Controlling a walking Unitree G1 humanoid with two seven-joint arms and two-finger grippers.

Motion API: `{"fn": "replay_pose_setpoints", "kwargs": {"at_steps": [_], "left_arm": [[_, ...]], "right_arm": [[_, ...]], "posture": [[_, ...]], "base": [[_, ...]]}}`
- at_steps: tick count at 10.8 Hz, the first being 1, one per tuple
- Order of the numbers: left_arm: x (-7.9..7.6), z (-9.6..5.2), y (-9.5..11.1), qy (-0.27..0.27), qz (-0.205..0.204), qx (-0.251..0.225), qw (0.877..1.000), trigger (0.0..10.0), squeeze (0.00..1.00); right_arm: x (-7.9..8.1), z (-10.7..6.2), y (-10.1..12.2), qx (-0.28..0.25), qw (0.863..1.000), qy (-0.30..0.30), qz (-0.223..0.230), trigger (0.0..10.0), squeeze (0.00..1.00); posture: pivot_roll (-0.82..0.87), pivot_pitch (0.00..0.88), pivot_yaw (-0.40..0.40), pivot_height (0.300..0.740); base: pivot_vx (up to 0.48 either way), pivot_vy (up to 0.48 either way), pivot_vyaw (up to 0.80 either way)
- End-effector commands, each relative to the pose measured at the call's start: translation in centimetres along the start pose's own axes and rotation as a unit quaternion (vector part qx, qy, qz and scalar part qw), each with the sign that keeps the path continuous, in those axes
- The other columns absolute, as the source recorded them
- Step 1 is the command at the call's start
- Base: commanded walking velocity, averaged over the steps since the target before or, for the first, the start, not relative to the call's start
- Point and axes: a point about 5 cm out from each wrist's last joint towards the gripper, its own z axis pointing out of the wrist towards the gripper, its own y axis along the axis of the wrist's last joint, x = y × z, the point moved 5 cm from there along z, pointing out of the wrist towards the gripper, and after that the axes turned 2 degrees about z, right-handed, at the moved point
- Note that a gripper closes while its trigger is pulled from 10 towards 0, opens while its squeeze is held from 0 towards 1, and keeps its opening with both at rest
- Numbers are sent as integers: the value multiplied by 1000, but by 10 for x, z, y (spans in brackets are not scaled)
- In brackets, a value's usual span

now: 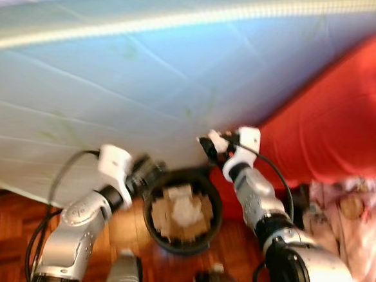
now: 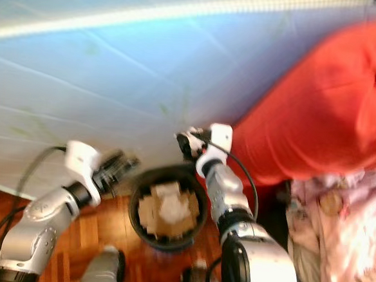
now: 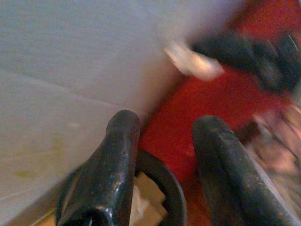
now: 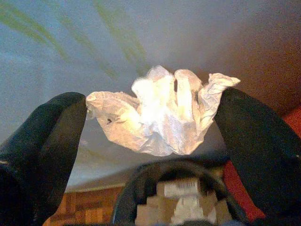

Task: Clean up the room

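Note:
A black round bin stands on the wooden floor between my arms, holding cardboard scraps and white paper. My right gripper is shut on a crumpled white tissue, held just above the bin's far rim against the bed's side. In the left eye view that gripper sits above the bin's upper right edge. My left gripper hovers at the bin's left rim, open, with nothing between its fingers. The views are blurred.
A bed with a light blue sheet fills the space right behind the bin. A red blanket hangs over its right side. Pink patterned fabric lies at the lower right. Wooden floor shows at the lower left.

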Motion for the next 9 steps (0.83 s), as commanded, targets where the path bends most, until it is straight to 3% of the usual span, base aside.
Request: {"fn": "replay_pose_setpoints", "kwargs": {"at_steps": [1, 4, 6, 7, 8, 9], "left_arm": [[-12, 0, -15, -42, -10, 32, 999, 10000, 0], [-16, 3, -31, -113, 43, 94, 988, 10000, 0], [-10, 4, -48, -118, 106, 136, 978, 10000, 0], [-12, 6, -52, -137, 115, 142, 974, 10000, 0], [-15, 4, -66, -173, 182, 183, 951, 10000, 0], [-9, 3, -77, -181, 235, 215, 930, 10000, 0]], "right_arm": [[-7, -3, -8, 17, 1000, -13, -1, 10000, 0], [13, 6, -4, 56, 996, 24, -58, 10000, 0], [14, 5, -8, 93, 989, 45, -106, 10000, 0], [12, 2, -14, 124, 983, 59, -118, 10000, 0], [13, -2, -24, 164, 968, 90, -167, 10000, 0], [11, -3, -24, 171, 961, 99, -192, 10000, 0]], "posture": [[232, 145, -95, 718], [221, 78, -94, 718], [208, 42, -94, 718], [201, 25, -101, 718], [198, 15, -109, 718], [195, 16, -116, 718]], "base": [[0, 0, 0], [0, 0, 0], [0, 0, 0], [0, 0, 0], [0, 0, 0], [0, 0, 0]]}}
